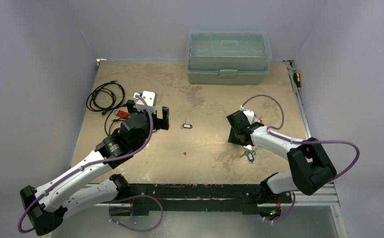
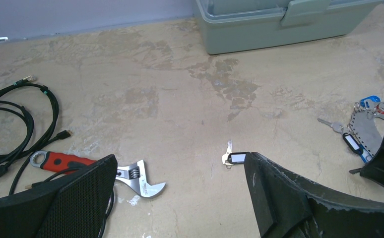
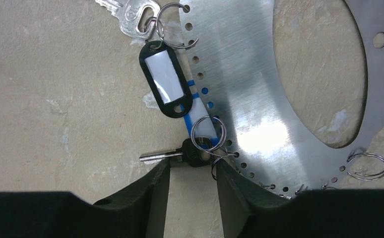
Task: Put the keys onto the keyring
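**Keyring** [image 3: 244,84]: one flat oval band of brushed silver metal, its outer edge pierced by a row of small holes. It fills the upper right of the right wrist view and lies on the surface [image 3: 56,99], a mottled beige top. Three wire split rings [image 3: 208,133] show whole along its edge.

**Keys:** two appear in this view.
- A bare silver key [image 3: 130,12] lies at the top edge, ringed together with a black oval tag [image 3: 165,82] that has a white insert.
- A dark-headed key [image 3: 190,154] lies at lower centre, blade pointing left, below a blue tag [image 3: 198,114] that is partly under the black one.

The dark-headed key lies just beyond the tips of the right arm's fingers [image 3: 153,203], in line with the gap between them. These fingers stand partly open and grip nothing.

A third, lone key [image 2: 233,158], silver with its own black tag, lies at the centre of the left wrist view. It is just off one tip of the left arm's fingers [image 2: 289,198], which are spread wide and empty.

**Outward:**
- One coiled black cable [image 2: 11,124] at the left of the frame.
- One red-handled silver wrench [image 2: 96,168] at lower left.
- One grey-green lidded plastic box [image 1: 228,58] at top centre of the overhead view.
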You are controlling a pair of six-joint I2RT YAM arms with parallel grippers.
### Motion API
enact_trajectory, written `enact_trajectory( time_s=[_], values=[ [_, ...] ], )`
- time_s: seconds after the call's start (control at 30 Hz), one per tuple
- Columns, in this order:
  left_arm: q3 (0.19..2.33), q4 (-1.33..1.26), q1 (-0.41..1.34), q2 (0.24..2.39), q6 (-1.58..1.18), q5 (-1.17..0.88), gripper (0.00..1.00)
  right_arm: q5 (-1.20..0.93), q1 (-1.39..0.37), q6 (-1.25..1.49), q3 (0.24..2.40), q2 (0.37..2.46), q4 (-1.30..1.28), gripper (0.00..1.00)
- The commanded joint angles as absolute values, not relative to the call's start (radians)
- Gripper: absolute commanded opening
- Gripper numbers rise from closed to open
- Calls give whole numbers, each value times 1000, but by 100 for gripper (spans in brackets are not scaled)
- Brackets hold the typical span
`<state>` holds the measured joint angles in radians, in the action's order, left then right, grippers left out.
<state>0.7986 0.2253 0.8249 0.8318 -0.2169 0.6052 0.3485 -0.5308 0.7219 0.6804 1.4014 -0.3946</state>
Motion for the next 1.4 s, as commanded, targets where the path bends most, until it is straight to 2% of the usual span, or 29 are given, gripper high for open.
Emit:
enact_trajectory(
  time_s=[0.0, 0.13, 0.37, 0.53, 1.0, 1.07, 1.2, 1.37],
  values=[
    [799, 186, 819, 823, -207, 596, 98, 298, -531, 712, 687, 1364, -364, 42],
    [798, 186, 820, 823, -207, 592, 99, 295, -532, 712, 685, 1352, -372, 40],
    [799, 186, 820, 822, -207, 591, 98, 292, -532, 713, 673, 1374, -360, 27],
    [798, 186, 820, 825, -208, 584, 98, 286, -532, 719, 668, 1387, -345, 22],
    [798, 184, 820, 827, -209, 578, 98, 378, -532, 748, 690, 1459, -409, 23],
    [798, 184, 820, 827, -207, 579, 98, 375, -532, 747, 690, 1464, -423, 18],
    [798, 184, 819, 827, -207, 580, 98, 374, -532, 744, 693, 1456, -430, 1],
    [797, 184, 819, 828, -207, 581, 98, 356, -532, 741, 695, 1428, -437, 0]
  ],
)
